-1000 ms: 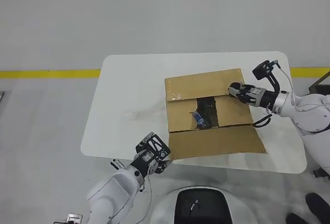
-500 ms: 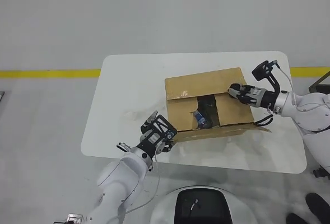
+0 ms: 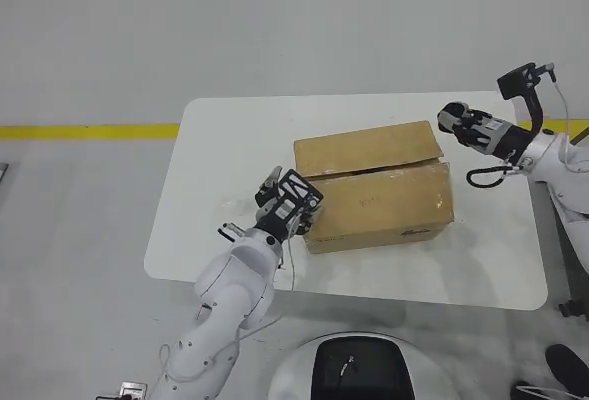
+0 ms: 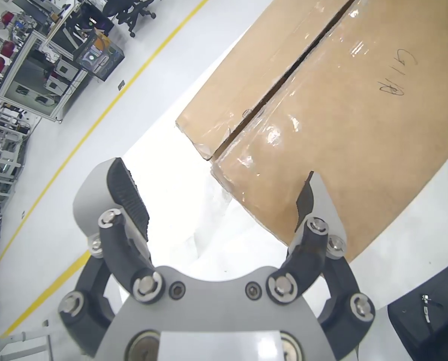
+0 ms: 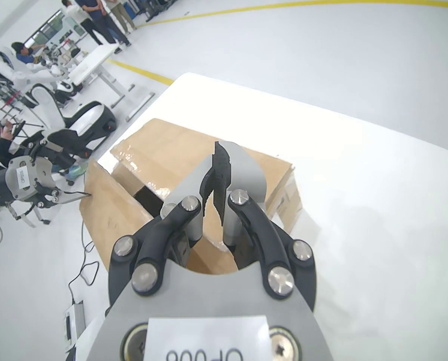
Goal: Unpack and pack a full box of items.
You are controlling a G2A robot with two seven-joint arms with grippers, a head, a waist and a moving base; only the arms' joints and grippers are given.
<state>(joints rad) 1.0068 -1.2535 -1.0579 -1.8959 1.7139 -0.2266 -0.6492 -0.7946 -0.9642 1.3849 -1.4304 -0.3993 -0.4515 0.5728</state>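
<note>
A brown cardboard box [image 3: 374, 185] sits mid-table, its two long flaps folded over the top with a narrow seam between them. My left gripper [image 3: 292, 192] is open at the box's near left corner. In the left wrist view [image 4: 216, 193], one fingertip [image 4: 310, 193] touches the edge of the near flap [image 4: 340, 114]. In the right wrist view that flap [image 5: 107, 204] still tilts up a little, with a dark gap [image 5: 148, 199] beneath it. My right gripper [image 3: 448, 113] is shut on nothing, off the box's far right corner and apart from it [image 5: 218, 174].
The white table [image 3: 234, 150] has bare surface to the left of the box, along the near edge and at the right end. A yellow floor line [image 3: 74, 131] runs behind the table. The box's contents are hidden.
My left gripper rose from the table's near edge and swung the near flap up and over the opening. My right gripper left the box top and drew back to the far right.
</note>
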